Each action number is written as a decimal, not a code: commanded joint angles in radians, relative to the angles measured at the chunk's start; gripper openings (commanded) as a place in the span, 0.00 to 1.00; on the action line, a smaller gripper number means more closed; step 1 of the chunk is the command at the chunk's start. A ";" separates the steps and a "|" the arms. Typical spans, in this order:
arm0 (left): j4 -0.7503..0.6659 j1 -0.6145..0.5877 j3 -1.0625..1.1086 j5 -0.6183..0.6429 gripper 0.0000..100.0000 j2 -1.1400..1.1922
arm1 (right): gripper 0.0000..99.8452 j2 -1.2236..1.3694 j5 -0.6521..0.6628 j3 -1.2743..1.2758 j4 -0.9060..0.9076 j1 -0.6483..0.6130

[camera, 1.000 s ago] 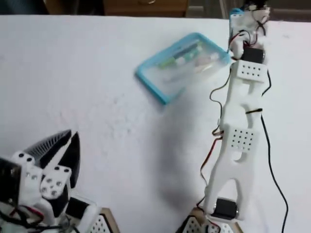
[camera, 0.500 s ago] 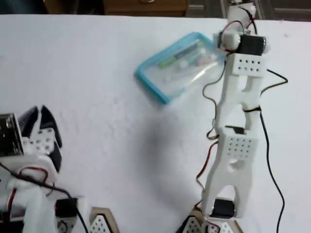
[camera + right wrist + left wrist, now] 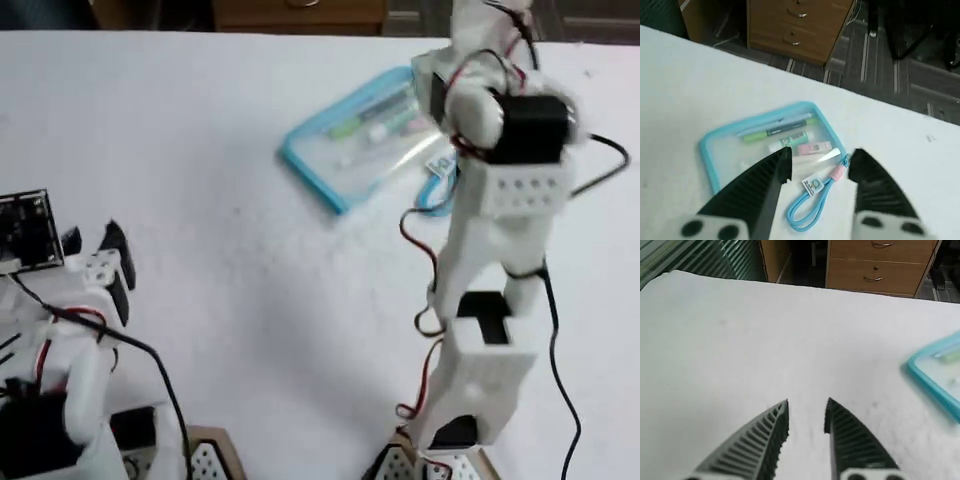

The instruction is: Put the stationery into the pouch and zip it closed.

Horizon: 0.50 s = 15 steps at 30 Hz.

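Flat on the table (image 3: pixel 230 300), toward its far side: pouch (image 3: pixel 735 155), stationery (image 3: pixel 777 132) already inside (pens, a green marker, something pink). Trailing off one corner onto the table, a blue loop (image 3: pixel 824 196) with a small tag. Cannot tell whether zipped to the end.

Above that corner, right gripper (image 3: pixel 819 159), jaws wide apart, holding nothing, clear of the pouch. Well away at the near left edge, left gripper (image 3: pixel 807 409), jaws partly open with a clear gap, likewise empty and touching nothing.

Probably left to do: checking or finishing the zip. Risks from here:
- Closing on the loop's slack rather than the pull, so dragging the whole pouch instead of running the zip.
- Nothing pinning the pouch, with the left gripper so far off, so sliding or swinging round under any tug.
- Coming down too low and pinching the clear wall over the pens.
- Hooking a jaw through the loop when lifting off.
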 commanded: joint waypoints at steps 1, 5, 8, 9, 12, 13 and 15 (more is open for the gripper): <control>-0.054 -0.007 0.032 -0.008 0.08 -0.002 | 0.04 -0.136 0.005 -0.014 0.022 0.001; -0.049 -0.007 0.103 -0.005 0.11 -0.002 | 0.03 -0.251 0.006 0.052 0.024 0.038; -0.061 -0.042 0.149 -0.008 0.12 -0.002 | 0.09 -0.387 0.006 0.242 0.024 0.065; -0.074 -0.051 0.164 -0.008 0.12 -0.004 | 0.11 -0.440 0.006 0.341 0.024 0.068; -0.124 -0.062 0.221 -0.008 0.12 -0.039 | 0.18 -0.630 0.006 0.687 0.022 0.062; -0.140 -0.061 0.244 -0.008 0.12 -0.073 | 0.19 -0.702 0.006 0.812 0.019 0.062; -0.175 -0.056 0.304 -0.008 0.12 -0.170 | 0.19 -0.843 0.005 1.048 0.005 0.062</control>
